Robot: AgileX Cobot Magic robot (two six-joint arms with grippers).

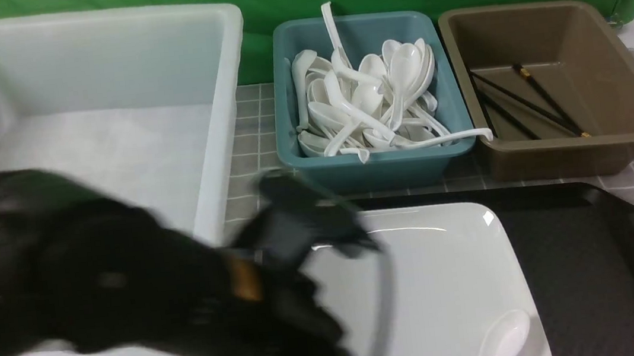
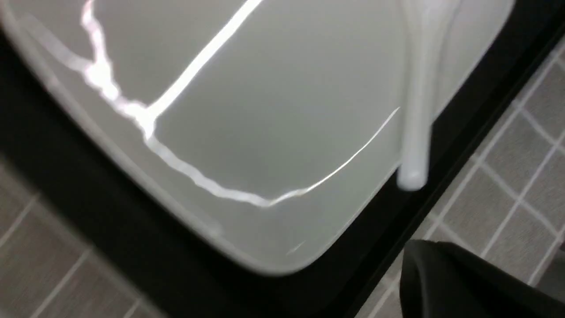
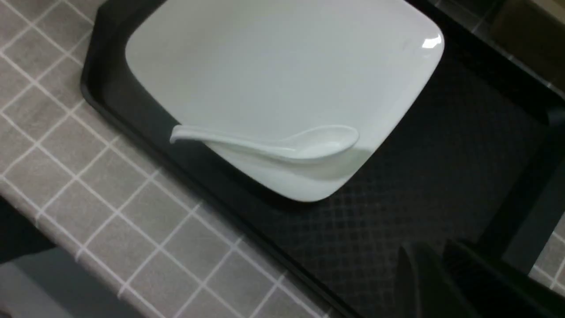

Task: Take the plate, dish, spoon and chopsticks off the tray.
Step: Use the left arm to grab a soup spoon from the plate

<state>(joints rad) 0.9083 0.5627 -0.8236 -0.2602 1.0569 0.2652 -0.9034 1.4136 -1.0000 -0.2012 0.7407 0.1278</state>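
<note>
**Plate and spoon on the tray, left gripper closed**

A white tub [image 1: 109, 136] stands at the far left. The black tray [image 1: 601, 265] holds the square plate [image 1: 442, 283]. Behind it, the teal tub [image 1: 375, 165] holds white spoons, and the brown tub [image 1: 610, 79] holds black chopsticks [image 1: 529, 100]. The spoon [image 1: 502, 339] lies at the plate's near right corner, its handle jutting over the rim. The left gripper [image 1: 329, 230], blurred over the plate's left edge, is closed and empty. The right gripper [image 3: 435, 282] has its fingers close together, but whether they are fully closed cannot be told.

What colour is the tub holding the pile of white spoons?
Teal. The spoon tub shows best in the front view.
</note>
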